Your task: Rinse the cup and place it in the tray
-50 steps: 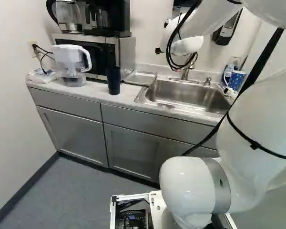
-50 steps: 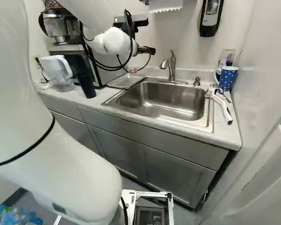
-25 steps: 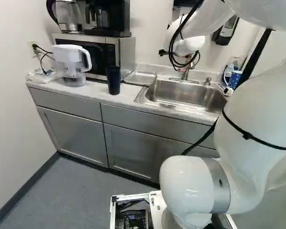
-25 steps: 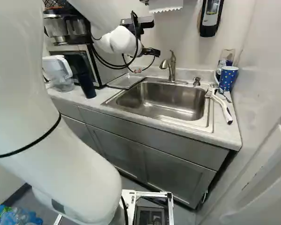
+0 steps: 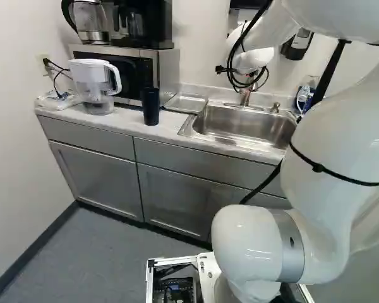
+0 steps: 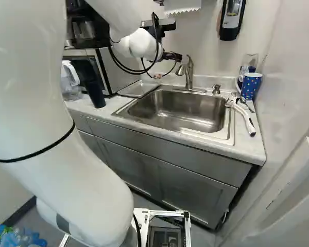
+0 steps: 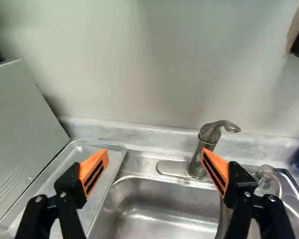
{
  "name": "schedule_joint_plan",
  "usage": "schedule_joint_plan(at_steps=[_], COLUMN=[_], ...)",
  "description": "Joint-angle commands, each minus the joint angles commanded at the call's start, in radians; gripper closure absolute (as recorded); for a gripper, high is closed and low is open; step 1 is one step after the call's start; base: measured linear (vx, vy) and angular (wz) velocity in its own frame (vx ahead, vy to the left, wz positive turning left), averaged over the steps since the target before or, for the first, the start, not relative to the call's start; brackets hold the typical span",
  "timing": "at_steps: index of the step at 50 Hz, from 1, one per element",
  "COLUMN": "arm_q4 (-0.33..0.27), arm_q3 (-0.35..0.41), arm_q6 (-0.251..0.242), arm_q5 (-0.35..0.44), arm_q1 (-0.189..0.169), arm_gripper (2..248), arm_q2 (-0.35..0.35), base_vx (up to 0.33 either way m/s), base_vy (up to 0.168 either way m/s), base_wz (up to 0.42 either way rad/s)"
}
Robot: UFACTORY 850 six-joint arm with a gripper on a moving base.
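My arm (image 6: 140,44) has swung closer to the tap (image 7: 209,133); the end effector (image 7: 155,153) is spread, empty, probably to work the tap for rinsing.

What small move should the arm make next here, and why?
Probably ease the open gripper sideways until the faucet is centred between its fingers: the wrist view shows nothing held and the faucet ahead, roughly in line with one orange pad, so going straight in might bump it. No water shows running into the sink for rinsing.
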Motion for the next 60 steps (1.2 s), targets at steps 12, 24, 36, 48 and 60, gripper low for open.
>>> schedule_joint_plan(at_steps=[12,24,36,48,60], arm_q4=[0.000,0.000,0.000,0.000,0.000], arm_q3=[-0.034,-0.071,-0.105,-0.111,-0.111], arm_q6=[0.000,0.000,0.000,0.000,0.000], arm_q5=[0.000,0.000,0.000,0.000,0.000], arm_q1=[-0.020,-0.036,-0.049,-0.053,-0.053], arm_gripper=[3,3,3,3,3], arm_q2=[-0.034,-0.068,-0.100,-0.106,-0.106], base_vx=[0.000,0.000,0.000,0.000,0.000], base_vy=[0.000,0.000,0.000,0.000,0.000], base_wz=[0.000,0.000,0.000,0.000,0.000])
